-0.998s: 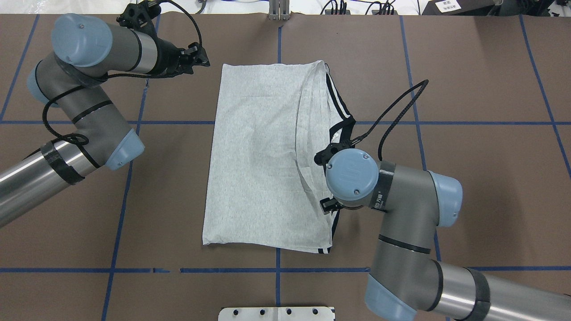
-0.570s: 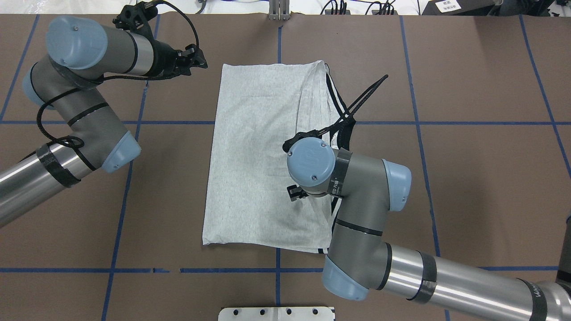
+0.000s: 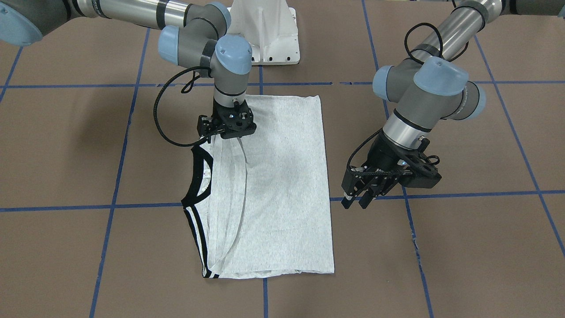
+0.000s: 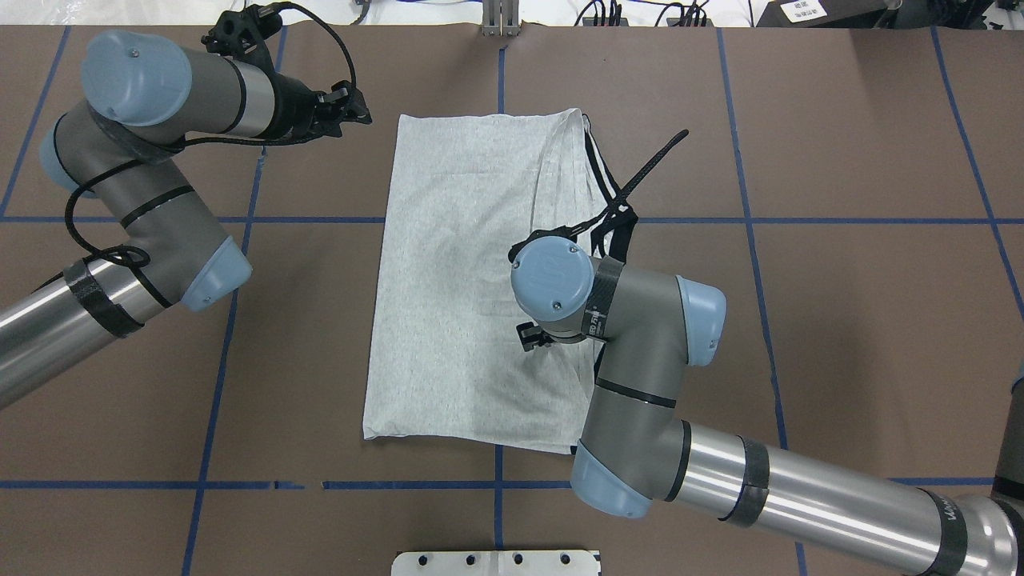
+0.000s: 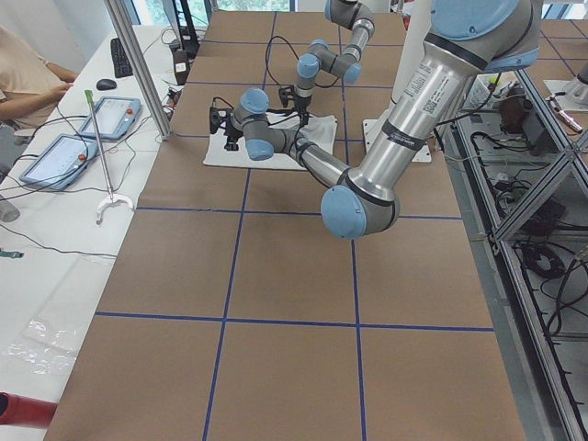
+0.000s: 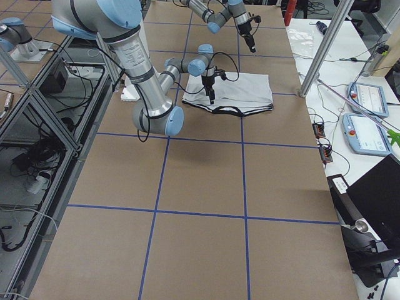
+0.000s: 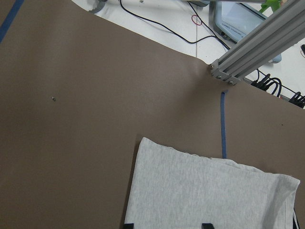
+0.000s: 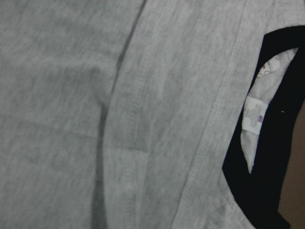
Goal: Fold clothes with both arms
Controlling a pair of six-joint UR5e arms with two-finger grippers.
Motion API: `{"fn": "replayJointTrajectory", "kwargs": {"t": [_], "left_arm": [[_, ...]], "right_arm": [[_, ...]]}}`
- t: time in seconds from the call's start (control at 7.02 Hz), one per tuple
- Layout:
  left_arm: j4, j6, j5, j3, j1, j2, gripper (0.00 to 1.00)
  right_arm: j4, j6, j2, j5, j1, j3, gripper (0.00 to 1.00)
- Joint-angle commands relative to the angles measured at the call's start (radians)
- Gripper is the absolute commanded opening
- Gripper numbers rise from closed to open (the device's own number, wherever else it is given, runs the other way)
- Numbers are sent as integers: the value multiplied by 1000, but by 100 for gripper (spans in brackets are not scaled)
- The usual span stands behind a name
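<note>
**Lengthwise fold part-made; right arm over the flap**

Found the grey T-shirt point(image 3: 273, 185) lying flat at mid-desk, plain side up, print out of sight, narrowed to a tall rectangle. Noted the black collar point(image 8: 245, 186) and the black-striped trim point(image 3: 198, 238) showing along the edge on the robot's right. Noted also a side flap laid inward over the body, curved hem running most of the length. Judged a side fold laid over but not yet smoothed.

Logged the right hand point(image 3: 227, 126) pointing straight down over that flap, toward the end nearer the robot, close to or on the cloth. Cannot tell whether pinching fabric or spread: fingers hidden under the wrist in the overhead and front views. Saw only cloth, collar and a white neck label point(image 8: 252, 114) in the wrist view. Probably there to set or press the flap.

Logged the left hand point(image 3: 356, 204) off the shirt, near its opposite long edge but apart from it, above bare desk point(image 3: 463, 247). Fingers half open, holding nothing. Probably kept clear to avoid pinning cloth while the other side is worked.

Around:
- blue tape grid point(image 3: 485, 193)
- white pedestal base point(image 3: 265, 31)
- aluminium post point(image 7: 257, 47) beyond the far desk edge
- operator consoles point(image 5: 110, 115) on the side bench

In the way: black cable point(image 4: 652, 166) of the right arm looping beside the collar, a possible snag. Near right corner of the shirt hidden under the right arm in the overhead view.
</note>
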State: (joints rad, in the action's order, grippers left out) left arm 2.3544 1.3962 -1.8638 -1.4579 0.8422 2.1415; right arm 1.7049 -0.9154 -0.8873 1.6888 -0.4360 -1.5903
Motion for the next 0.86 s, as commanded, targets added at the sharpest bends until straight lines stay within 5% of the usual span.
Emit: {"fn": "replayJointTrajectory", "kwargs": {"t": [0.0,0.29,0.71], "left_arm": [[-1,1,0,-5,0,0,57],[-9,3,0,-22,0,0,57],[-10,3,0,-36,0,-2,57]], "right_arm": [[2,74,-136,31,-62,-96,100],[22,119,-200,31,-70,-181,100],[26,78,-49,26,-76,-107,100]]}}
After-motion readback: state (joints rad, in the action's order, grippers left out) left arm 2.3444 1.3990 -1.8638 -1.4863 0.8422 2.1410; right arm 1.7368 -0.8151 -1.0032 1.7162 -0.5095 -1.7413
